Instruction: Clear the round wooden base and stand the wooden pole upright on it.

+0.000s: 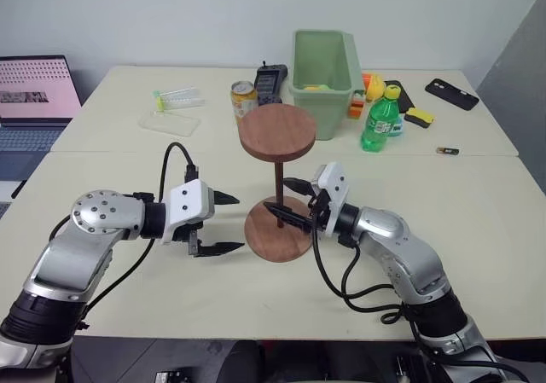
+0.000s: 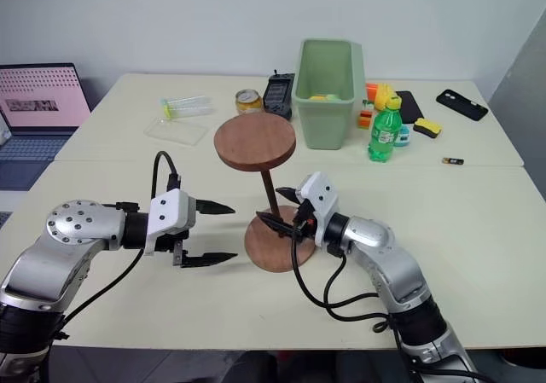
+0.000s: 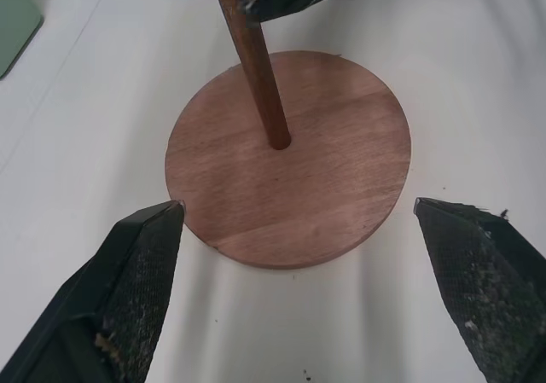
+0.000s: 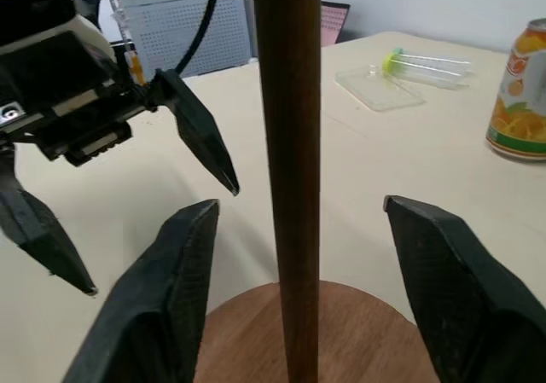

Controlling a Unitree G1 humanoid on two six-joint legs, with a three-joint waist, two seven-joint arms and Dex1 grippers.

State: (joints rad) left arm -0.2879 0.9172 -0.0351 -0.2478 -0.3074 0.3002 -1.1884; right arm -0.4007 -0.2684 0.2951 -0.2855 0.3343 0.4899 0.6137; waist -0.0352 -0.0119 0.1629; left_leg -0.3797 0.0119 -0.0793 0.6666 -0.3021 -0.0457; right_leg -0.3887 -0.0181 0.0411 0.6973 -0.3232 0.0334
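Pole [image 1: 279,178] stands upright in base [image 1: 278,229] at table centre. Right gripper [image 4: 294,221] released, fingers clear either side of the pole. Left gripper [image 1: 223,224] open beside base. Left wrist view shows the rod seated in the hole.

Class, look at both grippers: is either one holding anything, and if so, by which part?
Nothing is held. The right gripper stands open around the wooden pole without touching it; the left gripper is open beside the round wooden base.
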